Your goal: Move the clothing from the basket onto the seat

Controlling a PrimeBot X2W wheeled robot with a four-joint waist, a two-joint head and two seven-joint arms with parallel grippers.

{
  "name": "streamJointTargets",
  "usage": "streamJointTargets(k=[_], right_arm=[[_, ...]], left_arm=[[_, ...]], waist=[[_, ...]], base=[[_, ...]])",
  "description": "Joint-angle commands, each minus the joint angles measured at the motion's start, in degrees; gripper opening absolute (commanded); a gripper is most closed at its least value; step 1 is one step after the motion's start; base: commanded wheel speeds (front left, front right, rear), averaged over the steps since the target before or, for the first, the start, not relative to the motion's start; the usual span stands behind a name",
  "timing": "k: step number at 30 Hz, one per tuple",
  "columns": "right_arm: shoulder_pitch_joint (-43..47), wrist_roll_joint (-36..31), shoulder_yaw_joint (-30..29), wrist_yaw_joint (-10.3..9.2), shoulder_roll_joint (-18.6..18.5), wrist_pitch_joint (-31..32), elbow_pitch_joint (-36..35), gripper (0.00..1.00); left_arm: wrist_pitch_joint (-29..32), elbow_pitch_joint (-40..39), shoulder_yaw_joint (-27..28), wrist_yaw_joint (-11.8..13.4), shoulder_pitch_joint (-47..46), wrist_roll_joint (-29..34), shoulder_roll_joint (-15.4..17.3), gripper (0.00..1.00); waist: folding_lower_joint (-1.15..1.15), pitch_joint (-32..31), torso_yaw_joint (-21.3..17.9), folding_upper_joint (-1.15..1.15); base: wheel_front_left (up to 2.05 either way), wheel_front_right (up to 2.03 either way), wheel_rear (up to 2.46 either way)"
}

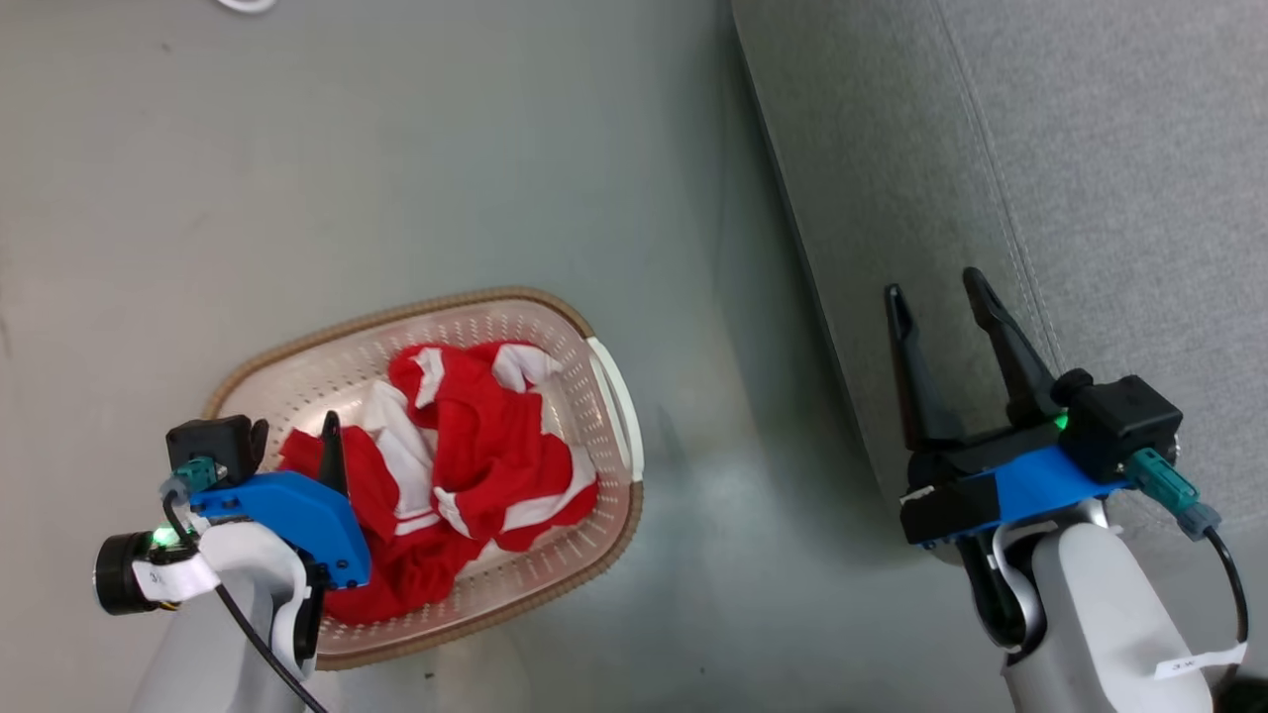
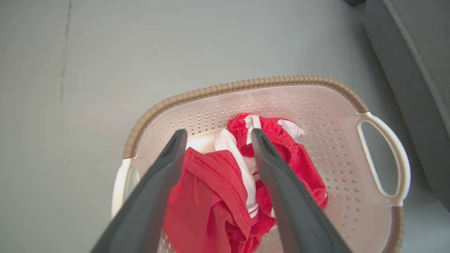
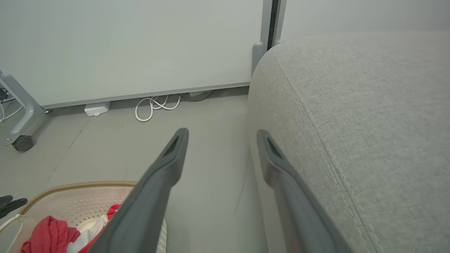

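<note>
Clothing point(image 1: 475, 446): heaped in the basket point(image 1: 396, 317), beneath the left end effector point(image 2: 218, 140).
Left end effector: spread, holding nothing.
Right end effector point(image 1: 934, 297): spread, empty, beside the sofa point(image 1: 1090, 149).

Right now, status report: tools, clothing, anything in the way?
Left tool open over clothing in basket. Right tool open, empty, beside seat. No obstruction seen.

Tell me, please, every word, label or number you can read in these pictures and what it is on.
Left arm's white tag: dark marks, too small and blurred to read.
Right arm's white tag: dark print, too blurred to read.
On the basket, the clothing and the sofa: no writing visible.
</note>
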Motion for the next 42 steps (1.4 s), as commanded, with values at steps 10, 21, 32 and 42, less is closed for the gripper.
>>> streamJointTargets(k=[10, 21, 32, 42], right_arm=[[-3.6, 3.6, 3.4, 0.01, -0.1, -0.7, 0.9, 1.00], [-3.8, 5.3, 4.2, 0.01, -0.1, -0.7, -0.1, 1.00], [-4.1, 6.4, 4.8, 0.01, -0.1, -0.7, 0.0, 1.00], [-4.2, 5.5, 4.1, 0.01, -0.1, -0.7, 0.1, 1.00]], left_arm=[[3.3, 5.1, 0.0, 2.5, -2.3, -0.3, 1.3, 1.00], [5.7, 9.7, 0.1, 7.2, -3.1, 0.3, 2.5, 1.00], [5.7, 11.3, -0.4, 7.3, -3.5, -0.6, 2.5, 0.00], [5.2, 11.5, -0.9, 6.9, -4.1, -1.7, 1.4, 0.00]], waist=[[-0.01, 6.5, -3.8, 0.00], [-0.01, 8.8, -6.2, 0.00], [-0.01, 9.4, -7.0, 0.00], [-0.01, 8.9, -6.1, 0.00]], base=[[0.00, 0.00, 0.00], [0.00, 0.00, 0.00], [0.00, 0.00, 0.00], [0.00, 0.00, 0.00]])
